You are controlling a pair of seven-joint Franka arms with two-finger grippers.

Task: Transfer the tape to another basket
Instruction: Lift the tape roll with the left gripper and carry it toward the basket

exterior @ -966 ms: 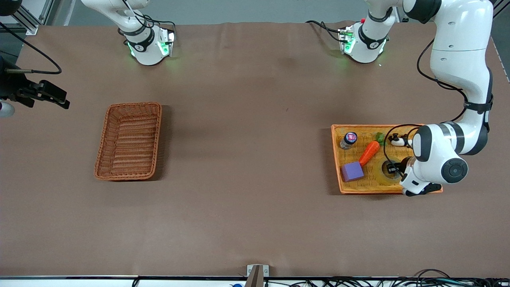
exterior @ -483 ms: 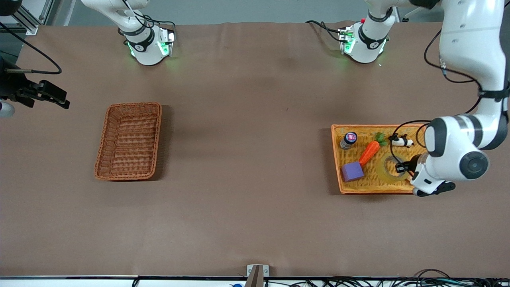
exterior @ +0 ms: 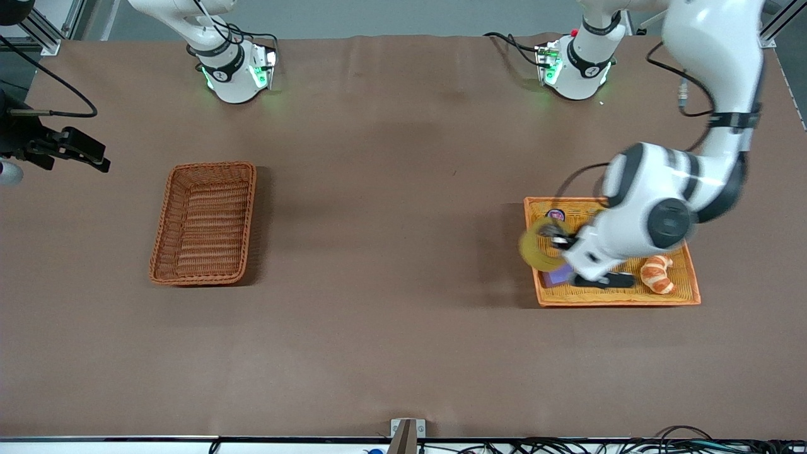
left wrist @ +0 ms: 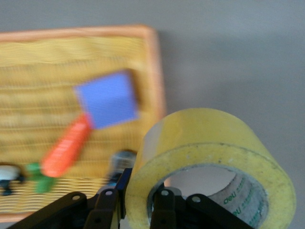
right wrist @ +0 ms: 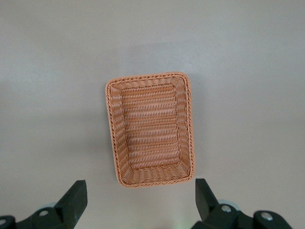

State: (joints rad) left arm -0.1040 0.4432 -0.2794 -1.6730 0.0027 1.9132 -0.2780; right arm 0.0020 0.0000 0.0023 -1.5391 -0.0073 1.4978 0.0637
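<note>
Front view shows the left gripper [exterior: 560, 241] in the air over the rim of the flat yellow-orange wicker tray [exterior: 690, 277] on the side toward the right arm's end, pinching the translucent yellowish ring-shaped tape roll [exterior: 538, 243] through its wall. In the left wrist view one finger [left wrist: 164, 210] sits inside the centre hole and the other against the outer face. On the tray, the arm hides most of the contents: a striped croissant toy [exterior: 657, 273] lies nearest the front camera, a purple cube [exterior: 558, 275] is partly covered, and only the cap of a small jar [exterior: 555, 214] shows farther up. The orange toy carrot [left wrist: 66, 151] appears only from the wrist. The right gripper [right wrist: 138, 202] waits, fingers spread, above the reddish-brown woven rectangular basket [exterior: 205, 222], which sits toward the right arm's end.
</note>
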